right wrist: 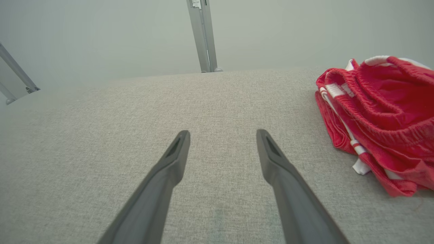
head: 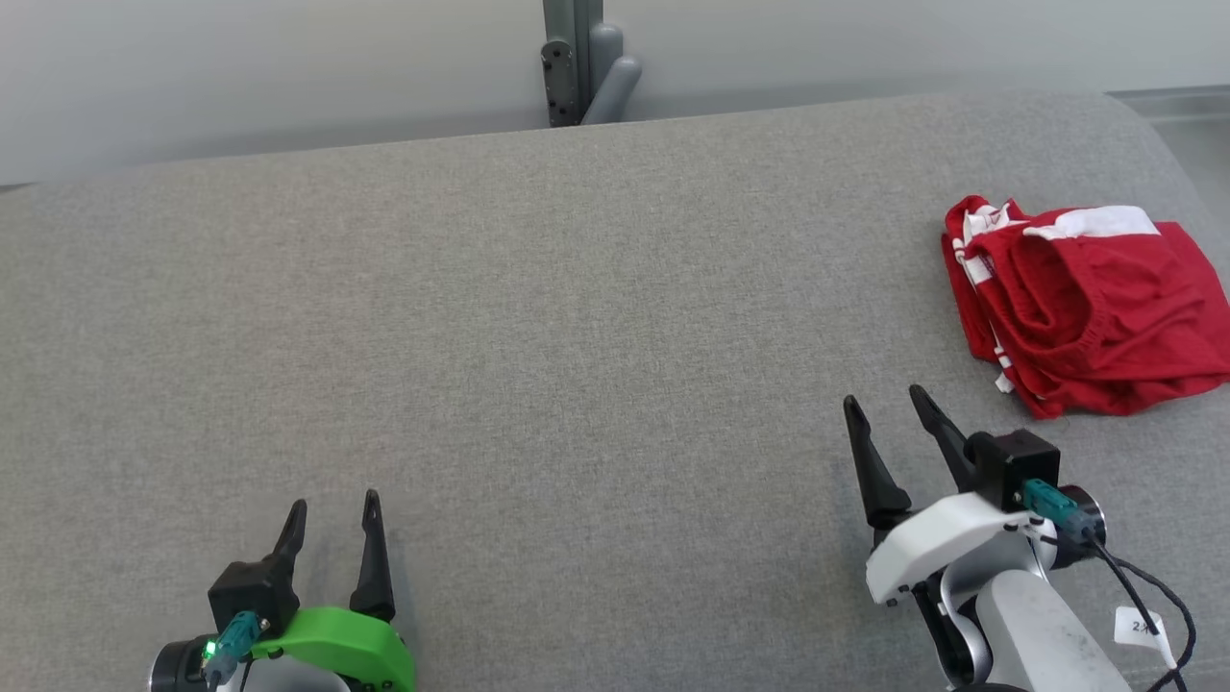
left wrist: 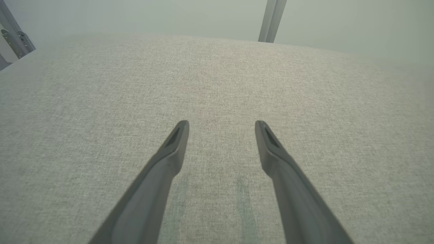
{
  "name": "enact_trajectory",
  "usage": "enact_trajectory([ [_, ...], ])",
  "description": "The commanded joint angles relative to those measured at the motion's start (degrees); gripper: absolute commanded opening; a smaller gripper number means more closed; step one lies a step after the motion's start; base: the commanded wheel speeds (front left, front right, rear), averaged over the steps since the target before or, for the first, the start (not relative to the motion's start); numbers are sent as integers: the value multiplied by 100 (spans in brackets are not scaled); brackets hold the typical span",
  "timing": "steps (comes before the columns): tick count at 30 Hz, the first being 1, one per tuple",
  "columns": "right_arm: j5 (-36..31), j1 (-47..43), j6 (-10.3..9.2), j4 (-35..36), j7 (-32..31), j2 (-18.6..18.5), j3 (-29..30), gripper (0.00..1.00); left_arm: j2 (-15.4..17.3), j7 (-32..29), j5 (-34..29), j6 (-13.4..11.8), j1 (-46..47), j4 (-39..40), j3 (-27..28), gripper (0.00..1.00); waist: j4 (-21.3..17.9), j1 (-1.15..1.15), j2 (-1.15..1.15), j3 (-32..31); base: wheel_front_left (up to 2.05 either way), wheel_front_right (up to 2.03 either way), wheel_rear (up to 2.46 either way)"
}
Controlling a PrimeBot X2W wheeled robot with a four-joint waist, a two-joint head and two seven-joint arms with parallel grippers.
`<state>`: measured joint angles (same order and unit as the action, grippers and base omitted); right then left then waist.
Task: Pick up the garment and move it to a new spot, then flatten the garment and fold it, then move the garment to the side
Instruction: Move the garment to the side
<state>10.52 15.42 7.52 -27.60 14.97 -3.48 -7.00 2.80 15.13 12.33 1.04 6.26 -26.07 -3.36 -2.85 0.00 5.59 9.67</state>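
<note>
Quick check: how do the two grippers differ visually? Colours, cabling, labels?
Left gripper: green shell, black block, teal plug with green light. Right gripper: white shell, teal connector, black cable, white tag, pale forearm. Both: long dark tapered fingers.

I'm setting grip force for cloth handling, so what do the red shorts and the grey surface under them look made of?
The red shorts look like soft, matte knit sportswear fabric: limp folds, a gathered elastic waistband, white stripe trim. The fibre is unclear. The grey surface looks like matte woven upholstery cloth with a fine heathered weave. What lies beneath is hidden.
</note>
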Motion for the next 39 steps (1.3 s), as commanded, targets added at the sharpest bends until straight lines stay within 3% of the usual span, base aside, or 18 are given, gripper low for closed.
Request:
enact_trajectory([
  [1,-27,-167,-8,41,9,6,47,100,21,-5,-19,3,-139,-16,38,100,212,0,-1,-275,0,0,0],
  [11,-91,-668,-8,328,9,55,289,100,21,-5,-25,-9,-283,25,68,100,448,0,-1,-565,0,0,0],
  [39,-415,-879,-8,414,9,57,256,100,22,-5,164,195,-399,65,87,100,275,0,-1,-658,0,0,0],
])
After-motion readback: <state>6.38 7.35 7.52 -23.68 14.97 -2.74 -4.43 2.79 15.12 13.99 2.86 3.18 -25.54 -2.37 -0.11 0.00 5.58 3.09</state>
